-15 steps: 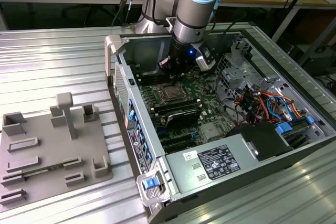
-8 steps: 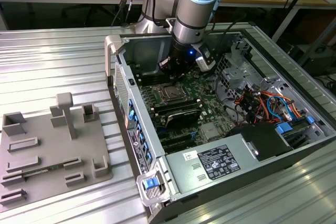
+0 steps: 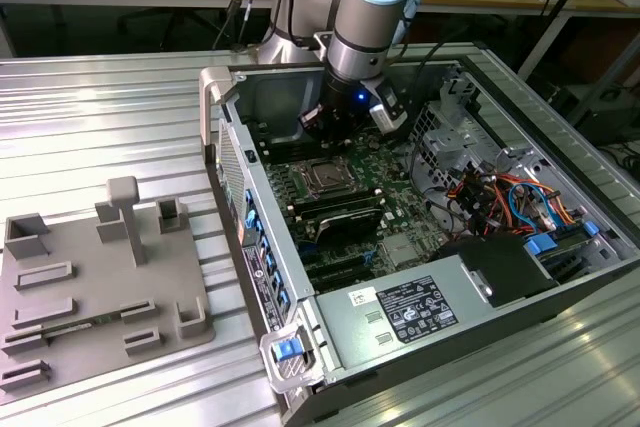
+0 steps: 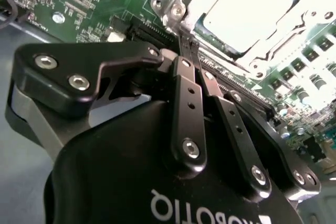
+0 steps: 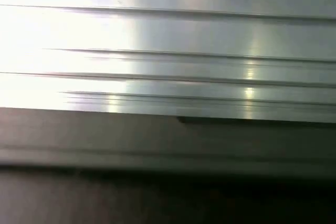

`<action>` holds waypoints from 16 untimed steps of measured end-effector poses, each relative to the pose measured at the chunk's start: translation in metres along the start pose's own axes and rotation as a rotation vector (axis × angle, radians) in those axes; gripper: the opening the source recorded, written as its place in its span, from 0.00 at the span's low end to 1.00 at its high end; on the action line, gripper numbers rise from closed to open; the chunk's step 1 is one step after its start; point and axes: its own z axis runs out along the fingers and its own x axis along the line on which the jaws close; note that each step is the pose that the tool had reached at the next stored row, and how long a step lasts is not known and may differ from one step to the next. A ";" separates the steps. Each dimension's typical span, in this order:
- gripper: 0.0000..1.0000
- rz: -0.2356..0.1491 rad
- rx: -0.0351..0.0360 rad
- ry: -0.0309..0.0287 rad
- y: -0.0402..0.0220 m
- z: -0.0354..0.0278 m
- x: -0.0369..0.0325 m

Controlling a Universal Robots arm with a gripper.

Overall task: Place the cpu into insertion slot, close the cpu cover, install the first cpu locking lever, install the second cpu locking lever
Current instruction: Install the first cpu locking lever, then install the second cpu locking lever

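One claw (image 4: 188, 45) pinched together beside the cpu cover (image 4: 184, 9)

Exterior evenly lit; cpu (image 4: 247, 9) overexposed; first wrist view blurred, glaring.

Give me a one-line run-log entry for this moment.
cpu: seated in insertion slot | cpu cover: down around it | gripper: shut, empty, at cover's edge | computer case: open
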 end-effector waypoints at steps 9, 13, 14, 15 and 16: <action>0.11 0.000 0.0018 0.0009 -0.0070 -0.0111 0.0001; 0.11 0.000 0.0017 0.0008 -0.0106 -0.0112 0.0003; 0.11 0.000 0.0017 0.0008 -0.0107 -0.0112 0.0003; 0.11 0.000 0.0018 0.0008 -0.0108 -0.0113 0.0003; 0.11 0.000 0.0017 0.0008 -0.0110 -0.0113 0.0003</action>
